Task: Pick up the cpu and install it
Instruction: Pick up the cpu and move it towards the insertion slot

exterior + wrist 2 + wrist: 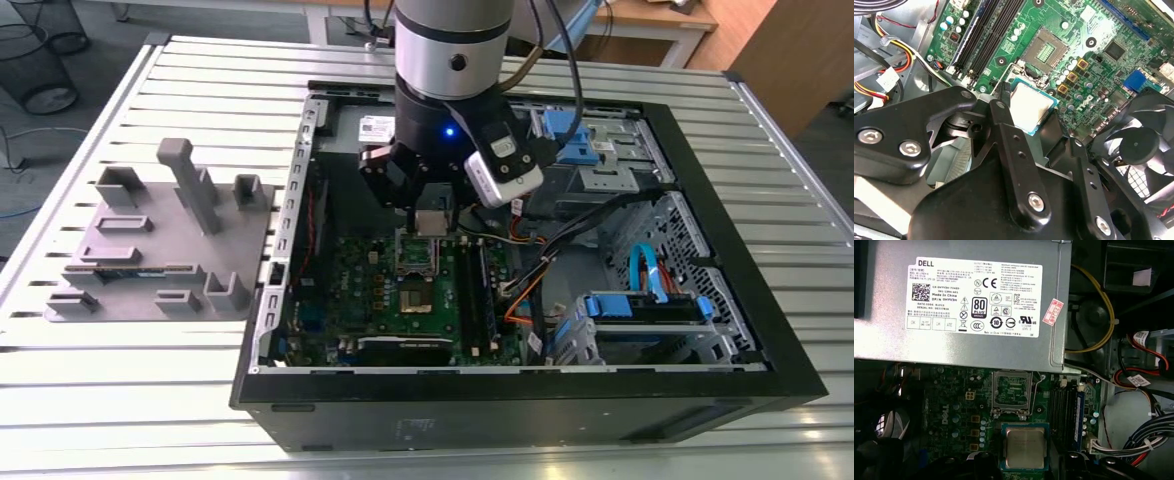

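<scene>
The cpu [1030, 106], a small square chip with a silver-grey top and a green rim, sits between my black fingers [1003, 111] above the green motherboard [1114, 25]. In the first wrist view the cpu [1024, 448] hangs a short way off the dark socket frame [1011, 389], which shows green board inside its metal bracket. The socket [1051, 48] itself appears in the second wrist view. In the exterior view my gripper [430, 218] is down inside the open computer case [534, 395], shut on the cpu [430, 224] just above the socket [418, 256].
A grey power supply [964, 300] lies close beside the socket. Memory slots [984, 35], a black fan [1139, 145], cable bundles [1134, 375] and blue drive carriers [641, 310] crowd the case. A grey fixture plate [160, 240] stands on the slatted table at the exterior view's left.
</scene>
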`<state>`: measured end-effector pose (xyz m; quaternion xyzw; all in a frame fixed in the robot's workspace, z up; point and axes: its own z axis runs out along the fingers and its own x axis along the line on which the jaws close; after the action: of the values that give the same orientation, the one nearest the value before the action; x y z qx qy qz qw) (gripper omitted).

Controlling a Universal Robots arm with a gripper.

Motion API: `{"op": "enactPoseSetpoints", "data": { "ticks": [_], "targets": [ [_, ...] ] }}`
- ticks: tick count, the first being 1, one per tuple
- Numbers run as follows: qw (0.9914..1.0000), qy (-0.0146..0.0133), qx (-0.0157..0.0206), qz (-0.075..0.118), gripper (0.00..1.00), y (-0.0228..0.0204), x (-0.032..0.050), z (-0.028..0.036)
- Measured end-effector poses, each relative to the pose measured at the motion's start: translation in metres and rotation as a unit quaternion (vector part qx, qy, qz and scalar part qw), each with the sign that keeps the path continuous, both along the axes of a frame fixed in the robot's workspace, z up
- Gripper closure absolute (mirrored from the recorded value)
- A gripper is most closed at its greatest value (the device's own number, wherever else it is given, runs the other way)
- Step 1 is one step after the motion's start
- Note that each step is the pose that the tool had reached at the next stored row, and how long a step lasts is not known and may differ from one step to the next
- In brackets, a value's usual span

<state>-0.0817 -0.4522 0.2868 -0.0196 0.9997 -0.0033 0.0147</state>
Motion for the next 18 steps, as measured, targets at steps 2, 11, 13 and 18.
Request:
{"op": "enactPoseSetpoints", "data": {
  "ticks": [2, 11, 13, 18],
  "targets": [
    [1.00000, 0.0000, 0.0000, 0.000, 0.53, 0.0000, 0.0001, -0.0001],
    [1.00000, -0.0001, 0.0000, 0.000, 0.53, 0.0000, 0.0001, -0.0012],
    [1.00000, -0.0004, 0.0001, 0.000, 0.53, 0.0000, 0.0001, -0.0015],
    [1.00000, -0.0008, 0.0000, 0.000, 0.53, 0.0000, 0.0001, -0.0021]
  ]
}}
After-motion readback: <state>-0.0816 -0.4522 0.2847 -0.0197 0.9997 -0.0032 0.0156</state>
